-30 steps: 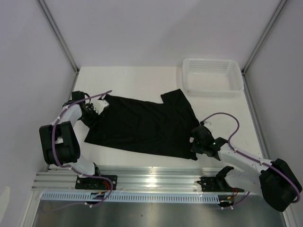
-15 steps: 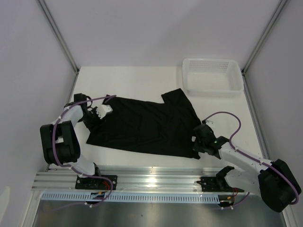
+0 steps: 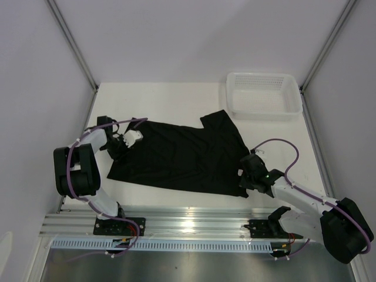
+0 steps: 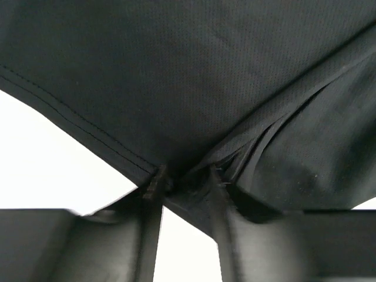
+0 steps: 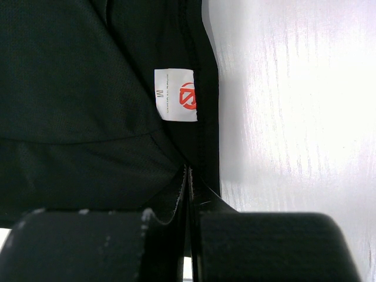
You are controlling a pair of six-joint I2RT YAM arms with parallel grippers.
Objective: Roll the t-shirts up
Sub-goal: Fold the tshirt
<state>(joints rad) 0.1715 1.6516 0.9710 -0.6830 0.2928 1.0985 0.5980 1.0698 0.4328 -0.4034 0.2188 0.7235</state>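
Shirt (image 3: 176, 155): right gripper (image 5: 188, 176) stays clenched by the label (image 5: 176, 94), left gripper (image 4: 187, 175) has narrowed over the left hem (image 4: 88, 126), grip unclear, readying a flattening pull.

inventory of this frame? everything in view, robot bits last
t-shirt: one, black, spread flat mid-table, reaching from one hand to the other.
label: one, white with a red mark, on the t-shirt near the right hand.
basket: one, white mesh, far right corner of the table, nothing visible in it.
table: one, white.
rail: one, silver, along the near edge, carrying both arm bases.
cables: two, purple, one looped along each arm.
arms: two, white and black.
left hand: fingers apart with the t-shirt's left edge bunched between them; grip unclear.
right hand: shut on the t-shirt's near right edge.
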